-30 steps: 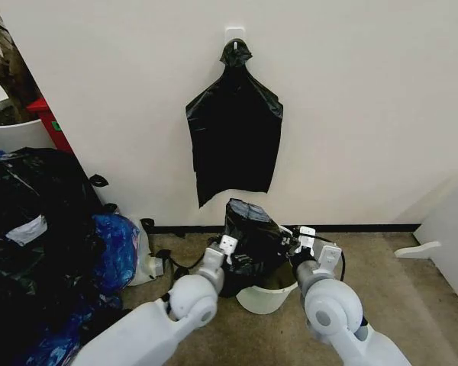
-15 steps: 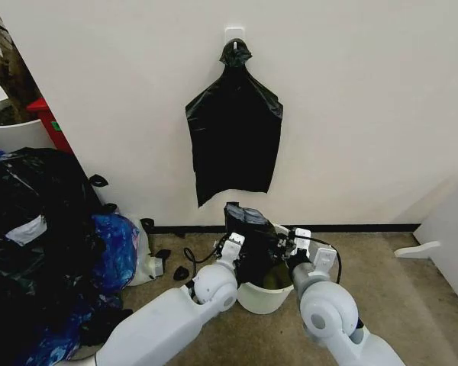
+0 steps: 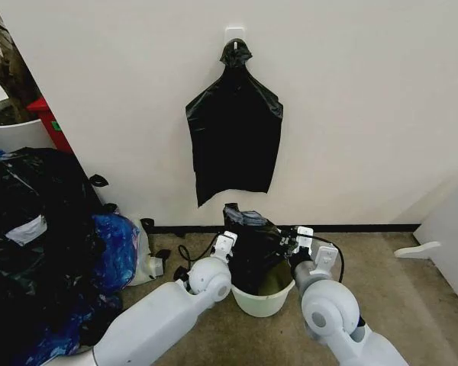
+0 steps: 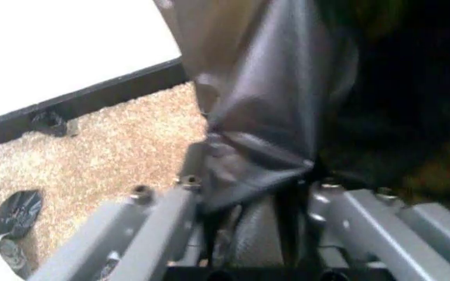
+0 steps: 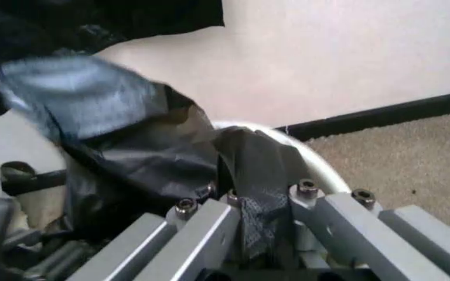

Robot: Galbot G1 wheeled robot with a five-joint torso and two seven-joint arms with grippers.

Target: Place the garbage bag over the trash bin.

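Note:
The cream-white trash bin (image 3: 262, 300) stands on the carpet near the wall, and its rim (image 5: 313, 159) also curves through the right wrist view. The glossy black garbage bag (image 3: 252, 248) hangs into the bin's mouth and rises above it. At the bin's left side my left gripper (image 3: 230, 245) is closing on the bag's edge (image 4: 248, 175). Opposite it, at the right side, my right gripper (image 3: 290, 245) is shut on the other edge of the bag (image 5: 252, 205). The bag is stretched between both grippers.
A flat bunch of black bags (image 3: 235, 137) hangs from a wall hook above the bin. Big black sacks (image 3: 30, 229) and a blue bag (image 3: 116, 248) crowd the left. A white planter (image 3: 11, 130) stands at the far left. Bare carpet (image 3: 397, 290) lies to the right.
My left gripper has moved down and away from me toward the bin with the bag. The bag now sits lower, inside the bin's mouth, and more of the bin shows.

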